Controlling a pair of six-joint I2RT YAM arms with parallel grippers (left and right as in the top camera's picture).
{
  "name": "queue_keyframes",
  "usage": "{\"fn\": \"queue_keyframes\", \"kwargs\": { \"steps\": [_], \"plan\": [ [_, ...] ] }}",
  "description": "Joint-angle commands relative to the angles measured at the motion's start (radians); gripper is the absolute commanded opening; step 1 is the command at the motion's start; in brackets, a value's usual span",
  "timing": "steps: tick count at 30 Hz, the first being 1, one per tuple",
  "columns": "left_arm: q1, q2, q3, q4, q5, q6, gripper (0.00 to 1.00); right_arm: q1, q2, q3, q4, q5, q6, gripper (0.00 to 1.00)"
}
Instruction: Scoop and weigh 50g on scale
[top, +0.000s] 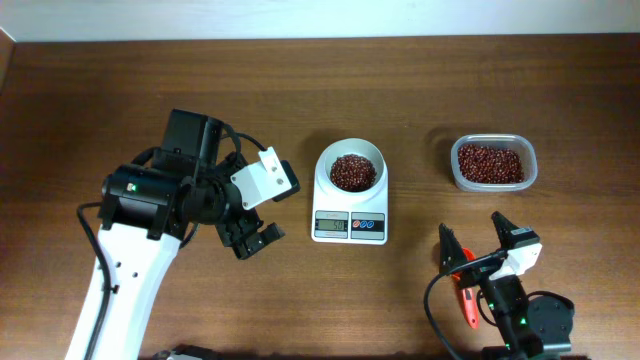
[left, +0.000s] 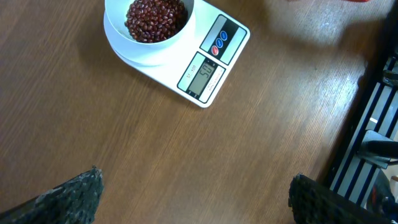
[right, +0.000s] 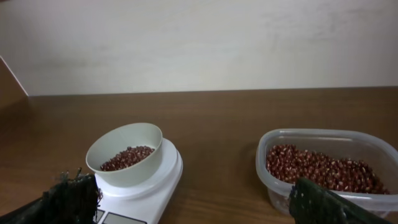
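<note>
The scale (top: 350, 205) stands mid-desk, display facing near for reading, with its bowl (top: 379, 160) holding red beans (top: 352, 172). The supply tub (top: 492, 185) sits right, within right-arm reach. Left end effector (top: 255, 240) and right end effector (top: 478, 238) both stand wide and empty.

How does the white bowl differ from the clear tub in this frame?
The white bowl is round and opaque; the clear tub is a see-through rounded rectangle. The bowl sits on the scale; the tub stands directly on the table, apart from the scale. The bowl's beans lie low in its bottom; the tub's fill more of its depth. Both are open-topped and hold dark red beans.
</note>
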Motion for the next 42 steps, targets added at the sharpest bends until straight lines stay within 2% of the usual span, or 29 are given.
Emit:
{"fn": "queue_keyframes", "kwargs": {
  "steps": [1,9,13,19,25,39,42],
  "plan": [
    [0.004,-0.015,-0.003,0.000,0.004,0.008,0.99,0.033,-0.011,-0.029,0.007,0.043,-0.012,0.99],
    [0.004,-0.015,-0.003,0.000,0.004,0.008,0.99,0.111,-0.011,-0.058,0.008,0.171,-0.013,0.99],
    [0.004,-0.015,-0.003,0.000,0.004,0.008,0.99,0.108,-0.011,-0.059,0.006,0.187,-0.126,0.99],
    [0.004,-0.015,-0.003,0.000,0.004,0.008,0.99,0.042,-0.011,-0.060,0.006,0.199,-0.177,0.99],
    [0.004,-0.015,-0.003,0.000,0.004,0.008,0.99,0.037,-0.011,-0.060,0.000,0.244,-0.243,0.99],
    [0.004,-0.015,-0.003,0.000,0.004,0.008,0.99,0.023,-0.011,-0.060,0.003,0.227,-0.243,0.99],
    [0.004,-0.015,-0.003,0.000,0.004,0.008,0.99,0.024,-0.011,-0.060,0.003,0.277,-0.243,0.99]
  ]
}}
